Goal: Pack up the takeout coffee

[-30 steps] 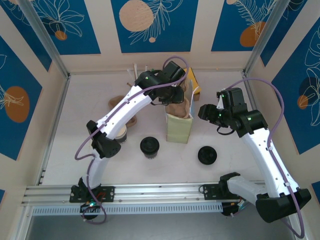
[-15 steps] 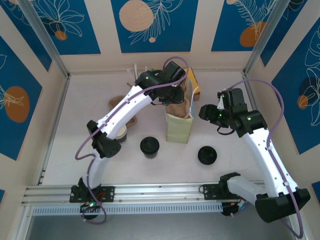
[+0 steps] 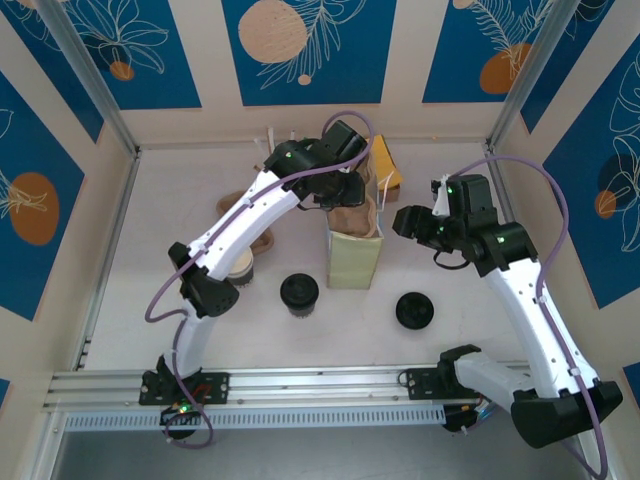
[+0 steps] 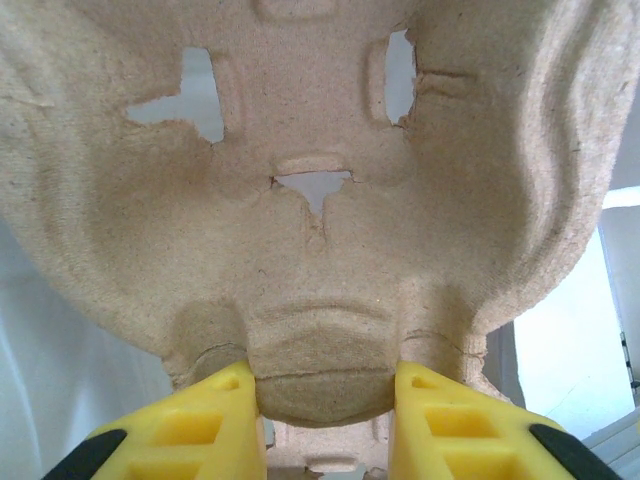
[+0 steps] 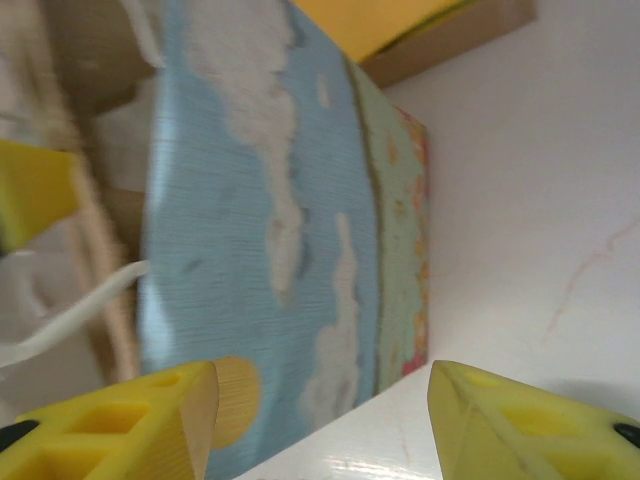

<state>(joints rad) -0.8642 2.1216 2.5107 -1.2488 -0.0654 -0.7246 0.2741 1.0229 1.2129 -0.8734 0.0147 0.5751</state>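
Black-lidded takeout coffee [image 3: 299, 293] stands upright on the white counter [image 3: 170, 220], near its centre. At its 2 o'clock stands the paper bag [image 3: 354, 258]. At the bag's 3 o'clock, the right tool [image 5: 320, 400] is spread wide and empty. Over the bag's mouth, the left tool [image 4: 325, 400] clamps a pulp cup carrier [image 4: 320, 200].
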